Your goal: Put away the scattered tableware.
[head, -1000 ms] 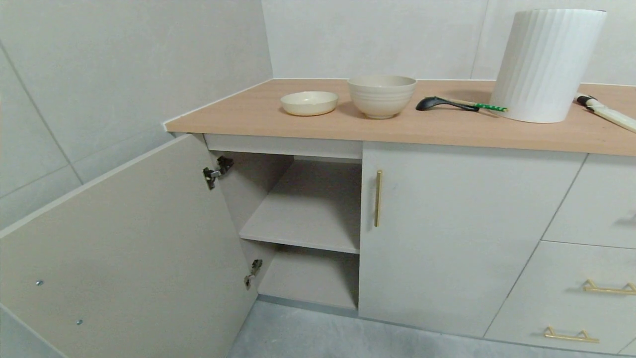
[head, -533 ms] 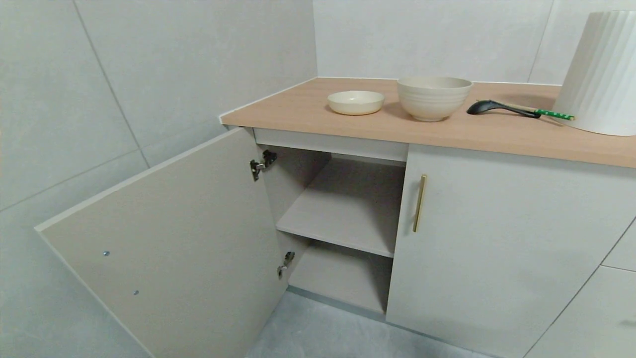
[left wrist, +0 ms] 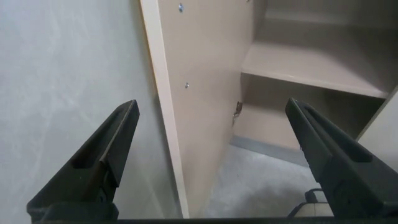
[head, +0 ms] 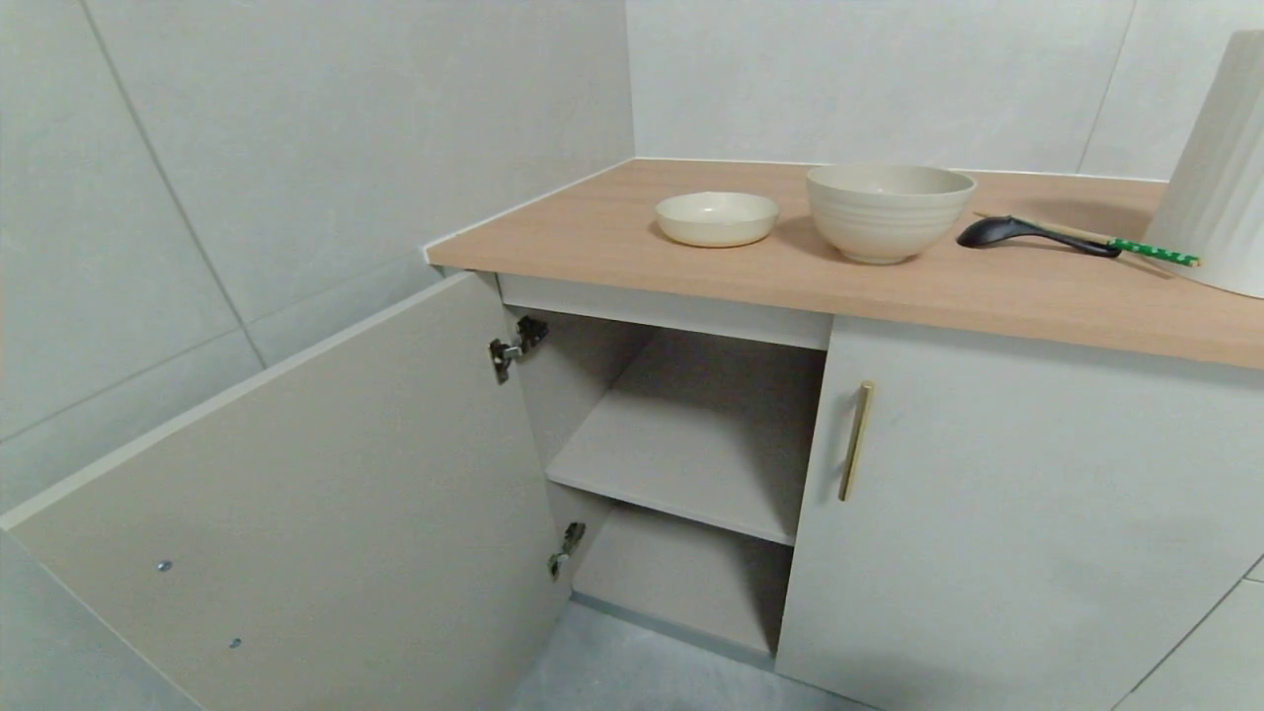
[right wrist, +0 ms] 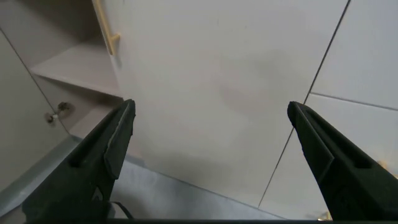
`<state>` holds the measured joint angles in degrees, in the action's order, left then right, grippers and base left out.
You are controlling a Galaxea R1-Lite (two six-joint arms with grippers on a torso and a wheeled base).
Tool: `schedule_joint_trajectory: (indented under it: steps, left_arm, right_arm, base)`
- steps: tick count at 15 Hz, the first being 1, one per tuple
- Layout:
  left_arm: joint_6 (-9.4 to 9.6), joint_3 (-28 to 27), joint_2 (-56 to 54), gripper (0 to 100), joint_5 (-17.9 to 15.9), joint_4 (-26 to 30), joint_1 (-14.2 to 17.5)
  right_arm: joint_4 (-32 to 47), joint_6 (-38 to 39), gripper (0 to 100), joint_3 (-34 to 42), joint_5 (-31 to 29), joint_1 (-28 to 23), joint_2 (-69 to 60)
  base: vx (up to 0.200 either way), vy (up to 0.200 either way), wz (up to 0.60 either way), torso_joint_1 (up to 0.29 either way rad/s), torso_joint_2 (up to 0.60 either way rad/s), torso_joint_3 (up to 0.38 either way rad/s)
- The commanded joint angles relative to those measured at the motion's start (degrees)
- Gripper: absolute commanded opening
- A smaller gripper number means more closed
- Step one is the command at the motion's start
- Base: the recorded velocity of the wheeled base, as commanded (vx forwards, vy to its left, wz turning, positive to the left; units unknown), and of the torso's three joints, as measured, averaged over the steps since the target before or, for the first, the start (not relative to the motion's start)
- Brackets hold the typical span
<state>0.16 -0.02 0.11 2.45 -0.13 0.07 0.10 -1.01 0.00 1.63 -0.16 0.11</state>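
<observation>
While facing the cabinet point(head: 662, 308), see left hand point(left wrist: 211, 104) spread wide and empty by the open door point(head: 296, 474), right hand point(right wrist: 210, 104) equally wide before the closed door point(head: 987, 513), with shallow dish point(head: 717, 217), bowl point(head: 891, 211), black spoon point(head: 1037, 235) and chopsticks point(head: 1136, 244) in a row on the counter point(head: 592, 232) next to a white ribbed container point(head: 1220, 178).

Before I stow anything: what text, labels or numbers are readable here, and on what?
None readable: no word, number or label shows on the shallow cream dish, the ribbed cream bowl, the black spoon, the white fluted container or the beige open cabinet door.
Too small to tell: pale marks on the green stick end by the spoon; possibly only pattern.
</observation>
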Motion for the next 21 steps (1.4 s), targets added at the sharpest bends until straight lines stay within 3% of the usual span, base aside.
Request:
schedule_joint_trajectory:
  steps: [1,5,15,21]
  left_arm:
    - [0.02,0.02,-0.02,100,0.1,0.05,0.01]
    - [0.02,0.02,-0.02,100,0.1,-0.04,0.01]
    - [-0.07,0.02,-0.02,100,0.45,-0.04,0.01]
    - [-0.16,0.02,-0.02,100,0.71,0.05,0.01]
  right_arm:
    - [-0.01,-0.04,100,0.0,0.04,0.07,-0.02]
    - [-0.01,-0.04,100,0.0,0.04,-0.02,-0.02]
    - [-0.01,-0.04,100,0.0,0.04,-0.02,-0.02]
    - [0.08,0.05,100,0.0,0.04,-0.02,-0.02]
  base:
    - [0.0,0.0,0.0,0.178,-0.12,-0.027]
    - [0.0,0.0,0.0,0.249,-0.17,-0.173]
    - [0.0,0.0,0.0,0.181,-0.54,-0.205]
    - [0.0,0.0,0.0,0.345,-0.49,-0.234]
